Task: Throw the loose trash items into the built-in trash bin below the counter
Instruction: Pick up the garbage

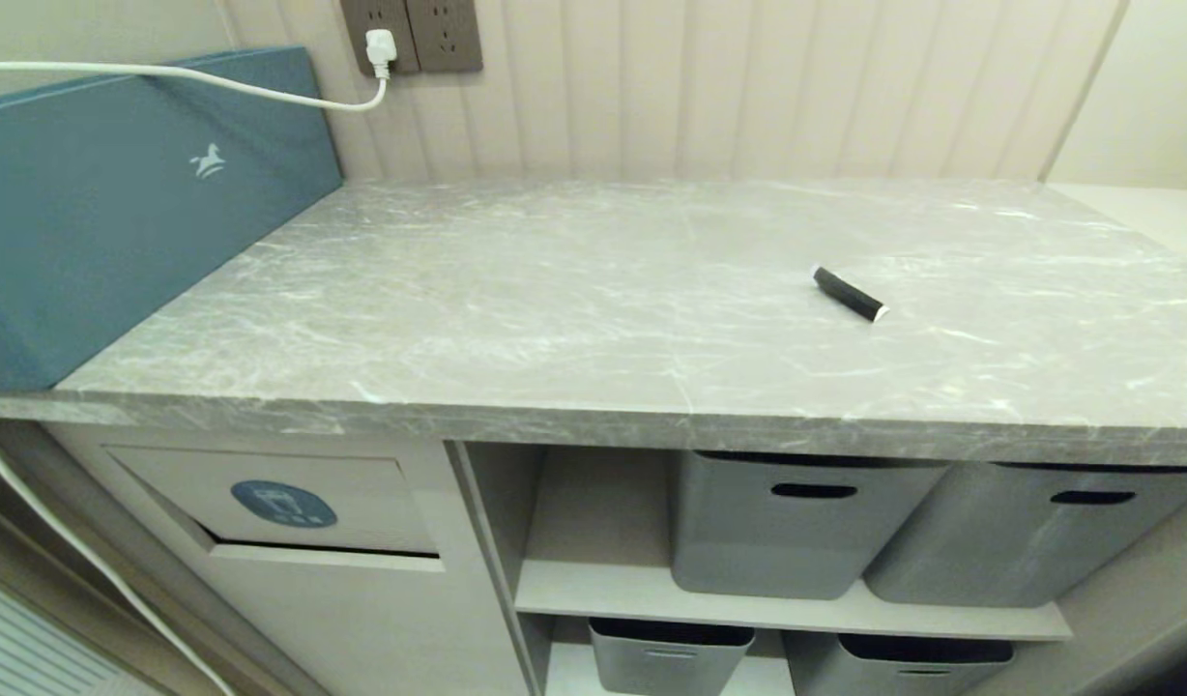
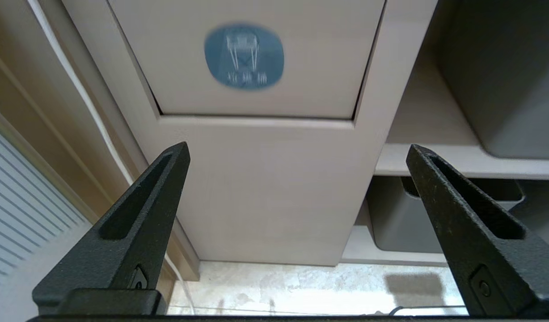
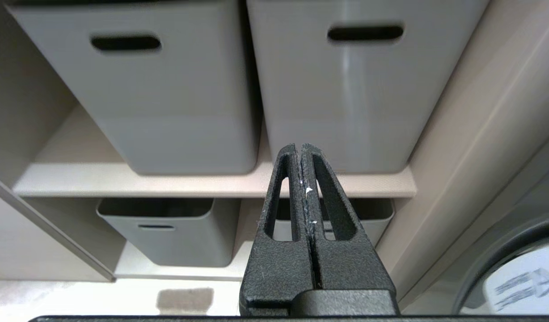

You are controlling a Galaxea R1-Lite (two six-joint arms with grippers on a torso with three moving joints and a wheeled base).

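A slim black wrapper with a white end lies on the grey marble-look counter, right of its middle. Below the counter's left part is the built-in trash bin, a beige flap with a round blue sticker; the left wrist view also shows the bin flap straight ahead. My left gripper hangs low in front of the cabinet, open and empty. My right gripper is shut with nothing in it, facing the shelves. Neither arm shows in the head view.
A teal-blue box with a white horse logo stands on the counter's left end, with a white cable running to a wall socket. Grey tubs with slot handles fill the shelves to the bin's right. Pale floor lies below.
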